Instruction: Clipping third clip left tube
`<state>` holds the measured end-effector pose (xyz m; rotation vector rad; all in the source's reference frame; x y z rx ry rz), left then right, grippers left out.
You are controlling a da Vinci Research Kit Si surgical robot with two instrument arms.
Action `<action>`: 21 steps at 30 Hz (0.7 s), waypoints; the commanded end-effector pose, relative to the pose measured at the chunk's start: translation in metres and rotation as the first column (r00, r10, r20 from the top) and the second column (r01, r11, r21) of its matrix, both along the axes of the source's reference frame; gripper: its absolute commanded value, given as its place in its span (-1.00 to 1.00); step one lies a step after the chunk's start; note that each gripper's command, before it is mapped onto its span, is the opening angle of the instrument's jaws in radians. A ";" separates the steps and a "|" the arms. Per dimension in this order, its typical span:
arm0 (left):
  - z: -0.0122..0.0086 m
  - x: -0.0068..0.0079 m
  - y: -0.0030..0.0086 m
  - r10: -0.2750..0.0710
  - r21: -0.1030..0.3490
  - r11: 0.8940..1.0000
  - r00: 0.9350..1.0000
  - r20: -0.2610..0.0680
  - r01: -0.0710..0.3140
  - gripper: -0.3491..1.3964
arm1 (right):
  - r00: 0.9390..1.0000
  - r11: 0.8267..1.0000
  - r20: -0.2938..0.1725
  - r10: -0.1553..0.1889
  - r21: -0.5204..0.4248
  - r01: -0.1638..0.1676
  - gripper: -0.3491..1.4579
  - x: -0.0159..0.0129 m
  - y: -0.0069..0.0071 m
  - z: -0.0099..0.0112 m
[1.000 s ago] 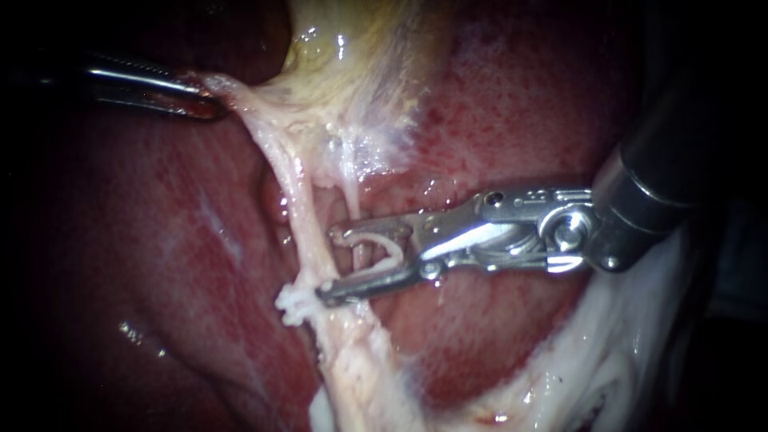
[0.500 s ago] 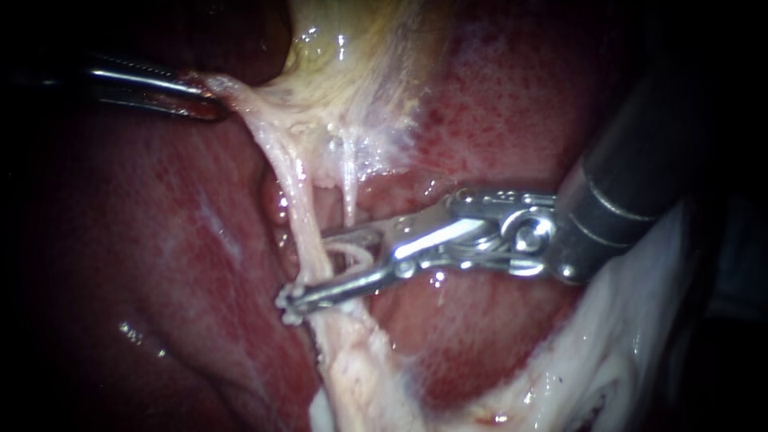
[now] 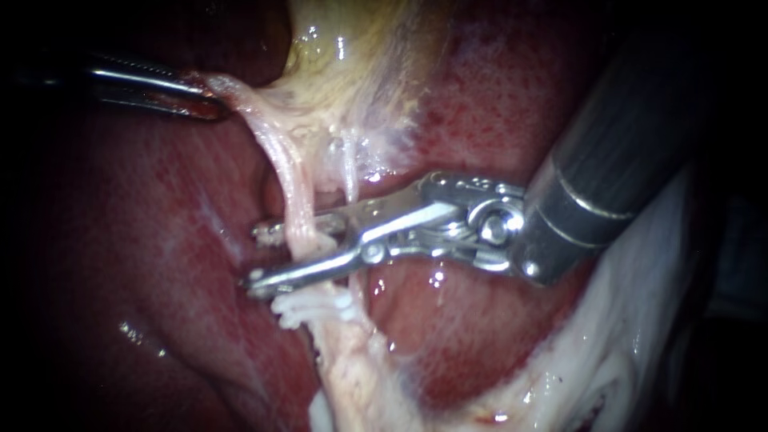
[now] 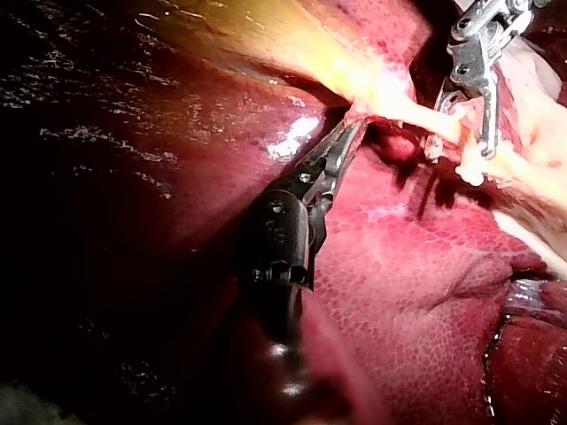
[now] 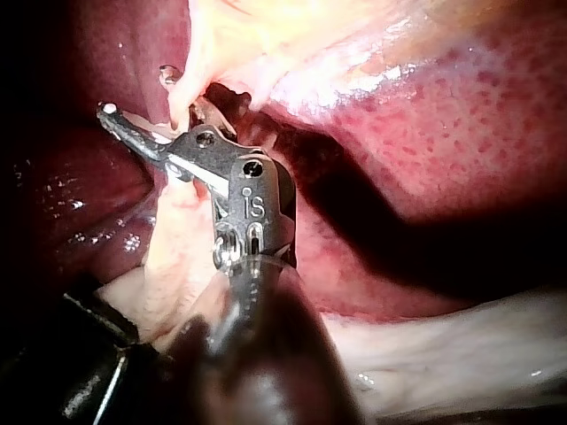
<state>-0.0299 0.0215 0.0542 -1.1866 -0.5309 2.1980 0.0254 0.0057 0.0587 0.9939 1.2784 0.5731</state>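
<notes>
the pale left tube point(image 3: 290, 180) runs taut and slanted over the liver point(image 3: 160, 240), a white clip point(image 3: 308, 306) clamped across its lower end.

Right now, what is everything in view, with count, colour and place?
liver: one, dark red, under everything.
gallbladder: one, yellowish, above the tubes.
left tube: one, pale pink, between the right instrument's jaws.
right tube: one, thin, pale, beside it.
clip: at least one, white, on the left tube beside the lower jaw.
pale tissue: one strand, whitish, at the gallbladder's base.
left instrument: one, silver, jaws shut on the pale tissue.
right instrument: one, silver, jaws open around the left tube.
</notes>
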 end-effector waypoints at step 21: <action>0.0001 -0.0001 0.0000 -0.001 0.000 1.000 1.000 -0.001 0.001 -1.00 | 1.000 1.000 -0.003 -0.006 0.013 0.006 -1.00 -0.0009 0.0002 -0.0016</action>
